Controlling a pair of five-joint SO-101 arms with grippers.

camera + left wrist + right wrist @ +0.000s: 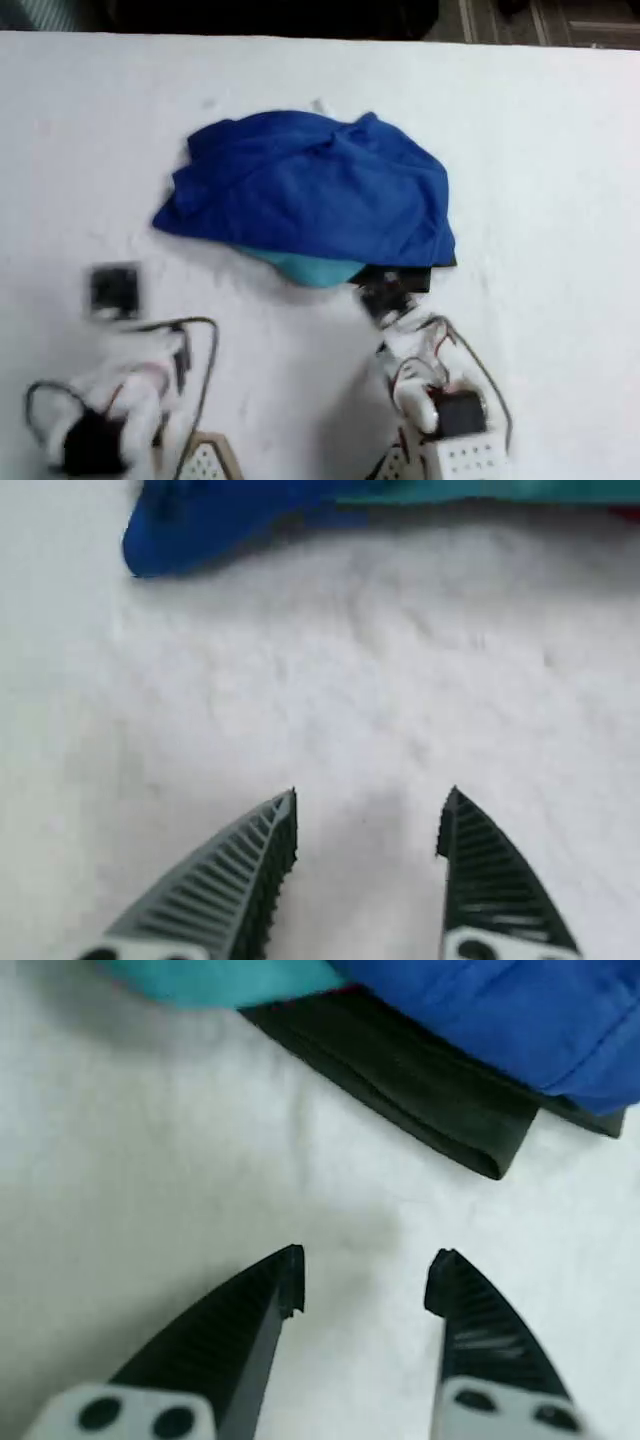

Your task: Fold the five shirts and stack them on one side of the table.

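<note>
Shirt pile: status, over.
Left hand open, empty. Right hand open, short of black shirt. Blue shirt crumpled atop teal shirt, unfolded.

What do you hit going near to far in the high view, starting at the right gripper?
right gripper → black shirt → blue shirt → bare table. The teal shirt sits level with the black one, so I left it out of the order.

My high camera looks steeply down on the white worktop (560,150), with the arms at the frame's bottom edge. My wrist cameras ride low and close behind the left gripper (372,791) and right gripper (369,1252), facing the blue shirt (310,190), whose near edge all three views share.
</note>
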